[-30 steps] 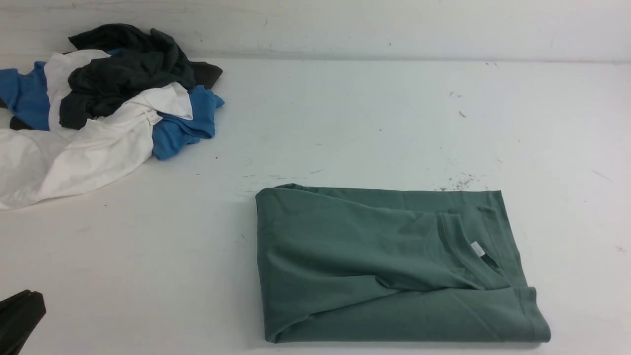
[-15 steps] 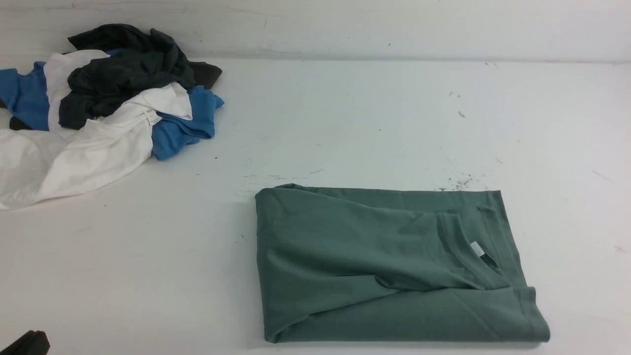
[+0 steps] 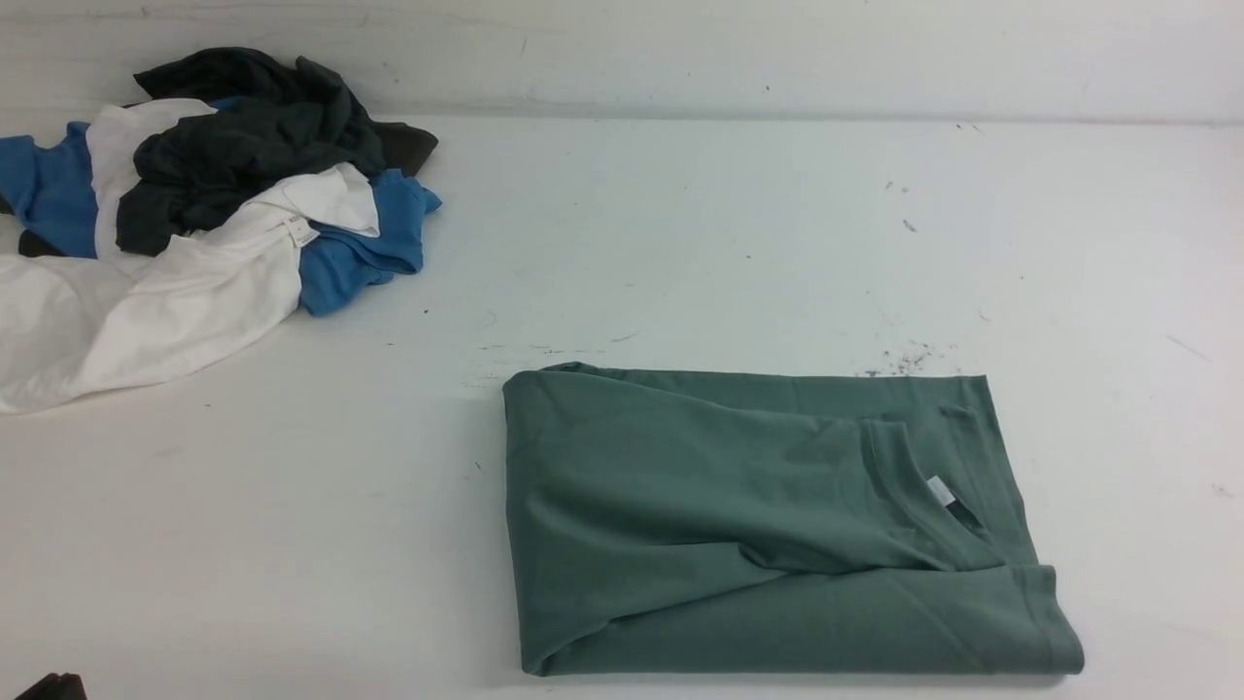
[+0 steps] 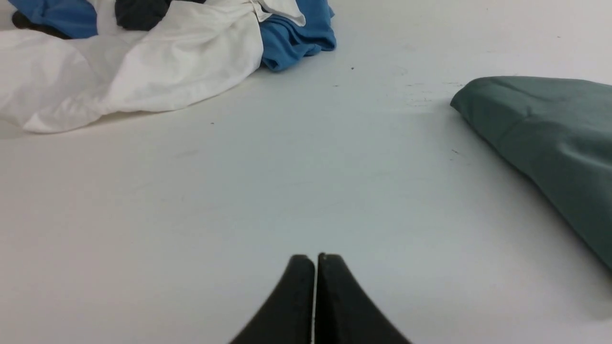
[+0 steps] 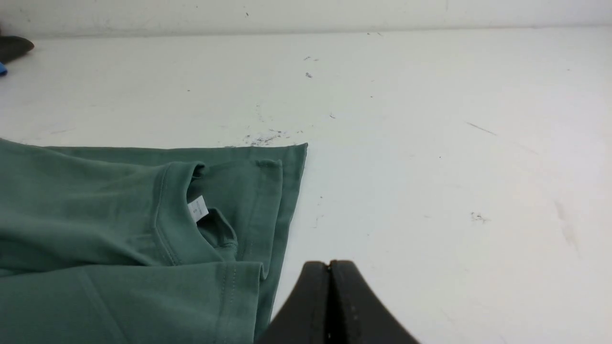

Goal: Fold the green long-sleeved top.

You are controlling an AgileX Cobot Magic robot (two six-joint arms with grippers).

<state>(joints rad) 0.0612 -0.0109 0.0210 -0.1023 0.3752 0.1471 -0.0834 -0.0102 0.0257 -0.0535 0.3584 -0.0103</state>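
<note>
The green long-sleeved top [image 3: 768, 525] lies folded into a flat rectangle near the table's front edge, right of centre. Its ribbed neck and white label [image 3: 941, 491] show at its right end; the chest logo is hidden. It also shows in the left wrist view [image 4: 550, 138] and the right wrist view [image 5: 134, 229]. My left gripper [image 4: 315, 258] is shut and empty over bare table left of the top; only a dark tip [image 3: 53, 686] shows in the front view. My right gripper [image 5: 329, 263] is shut and empty just right of the top's right edge.
A heap of blue, white and dark grey garments [image 3: 194, 214] lies at the back left, also in the left wrist view [image 4: 158, 62]. The white wall [image 3: 680, 49] bounds the table at the back. Small dark specks [image 3: 904, 360] mark the table behind the top.
My left gripper has drawn back toward the lower left corner of the front view, now almost out of frame. The green top has not moved.
</note>
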